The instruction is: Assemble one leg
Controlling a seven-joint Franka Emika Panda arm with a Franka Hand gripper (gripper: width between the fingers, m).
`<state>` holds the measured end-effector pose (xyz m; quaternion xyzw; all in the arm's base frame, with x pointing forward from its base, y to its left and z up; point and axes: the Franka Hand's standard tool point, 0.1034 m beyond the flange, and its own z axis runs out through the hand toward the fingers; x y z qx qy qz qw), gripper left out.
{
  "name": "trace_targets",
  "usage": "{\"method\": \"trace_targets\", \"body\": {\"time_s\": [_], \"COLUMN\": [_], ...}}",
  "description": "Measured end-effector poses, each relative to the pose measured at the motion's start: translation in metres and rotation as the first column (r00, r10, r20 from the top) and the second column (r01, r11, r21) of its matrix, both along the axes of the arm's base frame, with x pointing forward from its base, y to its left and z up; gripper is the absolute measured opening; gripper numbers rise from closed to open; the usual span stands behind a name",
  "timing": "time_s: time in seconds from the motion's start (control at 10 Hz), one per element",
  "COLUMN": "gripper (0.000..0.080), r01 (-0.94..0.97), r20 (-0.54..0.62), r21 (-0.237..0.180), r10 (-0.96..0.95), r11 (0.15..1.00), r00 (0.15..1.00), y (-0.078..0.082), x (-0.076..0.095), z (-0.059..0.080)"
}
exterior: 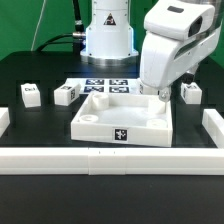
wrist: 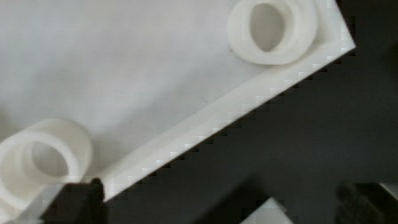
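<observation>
Right now the gripper [exterior: 155,93] hangs low over the tray [exterior: 122,128], at about two o'clock from the tray's middle in the exterior view, above its far corner. Whether it touches the rim cannot be told. In the wrist view the two dark fingers [wrist: 71,203] show at opposite sides of the picture, so the jaws stand wide and hold nothing. Between them lie the black table and the tip of a white block, with the tray's flat white face and its straight edge beyond. Two round openings sit close to that edge, one hole [wrist: 270,28] and a second hole [wrist: 39,160].

The leg [exterior: 190,93] stands on the table at three o'clock from the gripper in the exterior view, near the tray's far corner but apart from it. A second leg [exterior: 66,94] and a third leg [exterior: 30,95] stand at about ten o'clock from the tray's middle, apart from each other and from the tray, each with a dark tag on its face. The marker board [exterior: 105,84] lies flat at twelve o'clock, just behind the tray. A long white bar [exterior: 100,160] runs across at six o'clock, in front of the tray.
</observation>
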<state>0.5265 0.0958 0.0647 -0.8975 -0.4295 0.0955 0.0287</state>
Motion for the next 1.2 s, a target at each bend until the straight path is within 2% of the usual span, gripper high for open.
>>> {"method": "trace_targets", "body": {"time_s": [0.6, 0.7, 1.0, 1.2], "gripper": [0.0650, 0.0650, 0.0650, 0.0650], "r01": [-0.016, -0.110, -0.269, -0.332], "r20": [-0.002, 0.053, 0.121, 0.111], "r21": [0.002, 0.027, 0.052, 0.054], "r10": [0.016, 0.108, 0.262, 0.325], "r11": [1.000, 0.994, 0.962, 0.942], "r00": [1.000, 0.993, 0.958, 0.939], "y": [-0.001, -0.002, -0.018, -0.024], "x": [-0.003, -0.009, -0.039, -0.045], "z": [-0.002, -0.005, -0.015, -0.018]}}
